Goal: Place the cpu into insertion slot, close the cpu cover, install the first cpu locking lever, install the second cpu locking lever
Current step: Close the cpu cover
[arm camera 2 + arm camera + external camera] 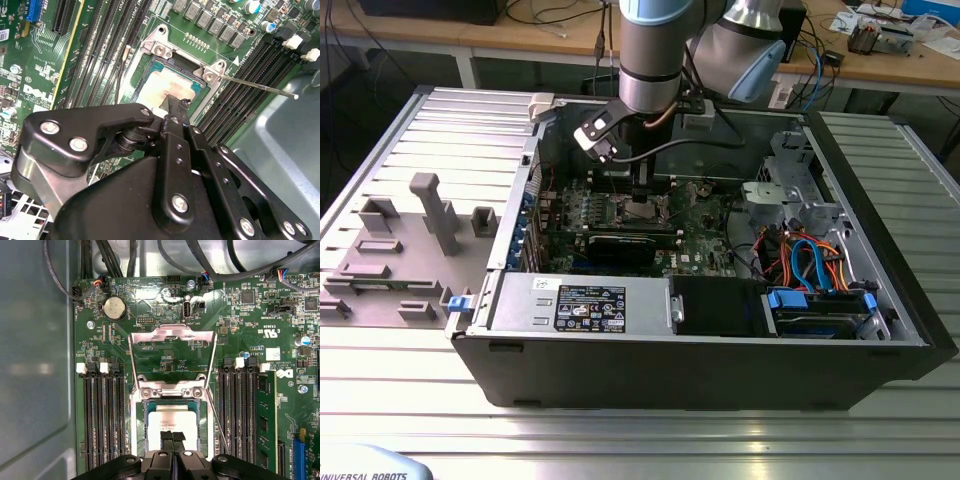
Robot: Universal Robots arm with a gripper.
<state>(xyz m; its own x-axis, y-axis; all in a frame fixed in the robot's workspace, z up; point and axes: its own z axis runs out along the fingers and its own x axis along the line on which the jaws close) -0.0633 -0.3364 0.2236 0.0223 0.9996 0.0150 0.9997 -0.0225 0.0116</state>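
The gripper (pixel 172 437) (fingers pressed together) has its tip at the chip (pixel 172 419); the chip lies in the socket (pixel 141 430); the cover (pixel 170 333) stands open.

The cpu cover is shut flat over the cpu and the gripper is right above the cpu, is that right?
Not quite. The cpu cover is open, tipped back off the insertion slot, as the first wrist view shows. The gripper is right above the cpu.

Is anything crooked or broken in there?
Nothing looks broken or crooked. The silvery square cpu lies flat in the silver-rimmed insertion slot, and the hinged silver frame cpu cover stands open. The black gripper hangs over the chip.
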